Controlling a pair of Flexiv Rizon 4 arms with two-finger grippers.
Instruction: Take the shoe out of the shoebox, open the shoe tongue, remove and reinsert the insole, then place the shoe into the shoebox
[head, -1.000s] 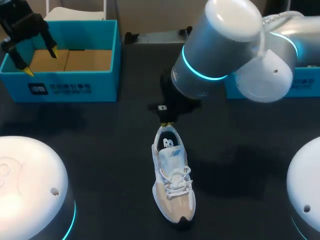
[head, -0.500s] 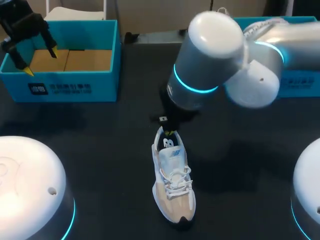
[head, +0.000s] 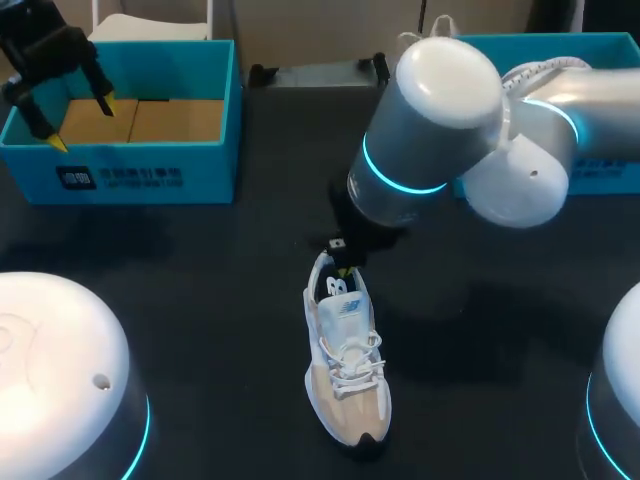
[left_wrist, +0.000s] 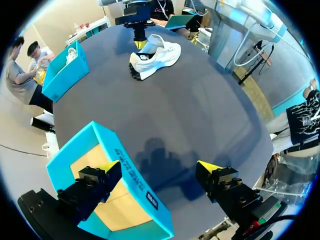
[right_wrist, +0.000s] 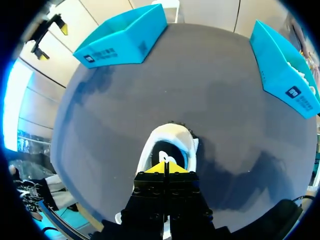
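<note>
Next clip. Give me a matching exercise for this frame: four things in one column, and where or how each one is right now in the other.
Things
1. shoe
2. left end effector
3. right end effector
4. left shoebox

States
A. fingers wide apart, straddling a cyan wall
B. yellow tips pressed together over the shoe's opening
C. upright on its sole on the dark table
D. cyan, brown cardboard showing inside

Pairs: 1-C, 2-A, 3-B, 4-D
</note>
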